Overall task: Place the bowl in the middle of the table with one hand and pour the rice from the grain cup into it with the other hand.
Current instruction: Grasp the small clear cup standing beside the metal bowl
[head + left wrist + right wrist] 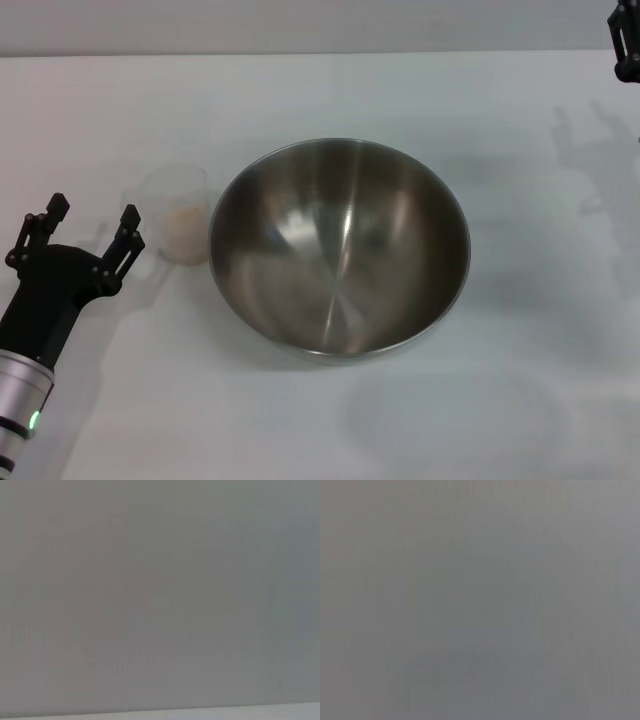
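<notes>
Stainless-steel bowl (340,248) mid-table, shiny inside, frosted grain cup (178,215) holding rice (185,230)

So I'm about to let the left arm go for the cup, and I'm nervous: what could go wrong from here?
1. The grain cup stands right against the bowl, so the open left gripper has little room on that side; a finger could knock the bowl's rim.
2. The cup is light and holds rice; a nudge may tip it and spill rice onto the table.
3. The right gripper sits far off at the table's far right edge, so nothing steadies the bowl.
</notes>
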Robot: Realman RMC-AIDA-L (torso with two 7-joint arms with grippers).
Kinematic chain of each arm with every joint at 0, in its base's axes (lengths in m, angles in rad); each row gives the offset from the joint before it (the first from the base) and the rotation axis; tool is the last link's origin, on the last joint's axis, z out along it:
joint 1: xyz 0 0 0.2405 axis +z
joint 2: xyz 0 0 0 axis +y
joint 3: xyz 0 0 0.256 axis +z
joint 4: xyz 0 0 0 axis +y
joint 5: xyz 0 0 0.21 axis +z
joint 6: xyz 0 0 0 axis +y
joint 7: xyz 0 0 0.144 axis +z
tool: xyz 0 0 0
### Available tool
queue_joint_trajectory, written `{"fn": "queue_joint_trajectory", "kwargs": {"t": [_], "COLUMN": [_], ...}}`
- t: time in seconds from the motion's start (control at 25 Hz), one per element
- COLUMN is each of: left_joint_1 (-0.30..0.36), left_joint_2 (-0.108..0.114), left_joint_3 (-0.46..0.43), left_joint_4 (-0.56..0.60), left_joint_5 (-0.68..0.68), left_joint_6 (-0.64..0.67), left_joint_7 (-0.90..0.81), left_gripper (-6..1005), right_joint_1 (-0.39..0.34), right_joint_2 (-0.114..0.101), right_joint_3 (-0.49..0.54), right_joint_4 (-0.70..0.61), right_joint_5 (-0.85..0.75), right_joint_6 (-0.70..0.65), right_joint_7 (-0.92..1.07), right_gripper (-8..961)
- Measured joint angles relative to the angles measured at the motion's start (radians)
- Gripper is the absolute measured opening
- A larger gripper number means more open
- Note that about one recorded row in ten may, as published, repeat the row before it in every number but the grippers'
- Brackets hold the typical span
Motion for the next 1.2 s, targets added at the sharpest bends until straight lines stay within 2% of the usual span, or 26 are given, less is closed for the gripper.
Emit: {"fn": "queue_joint_trajectory", "kwargs": {"t": [0.76, 1.2], "left_joint_1": [-0.062, -0.103], "left_joint_2": [0.003, 0.002], "left_joint_3": [-0.018, -0.058], "left_joint_4": [0.031, 0.049], "left_joint_5": [-0.007, -0.007], "left_joint_6": [-0.117, -0.194], "left_joint_7": [0.0, 0.0], "left_gripper": [831, 830], "right_joint_1": [0.0, 0.004], "right_joint_2": [0.0, 0.0], "right_joint_3": [0.0, 0.0], "right_joint_4": [0.008, 0.003], "right_joint_5": [-0.003, -0.003], "right_joint_6": [-0.008, -0.004], "right_joint_7": [-0.002, -0.002], "right_gripper": [468, 470]}}
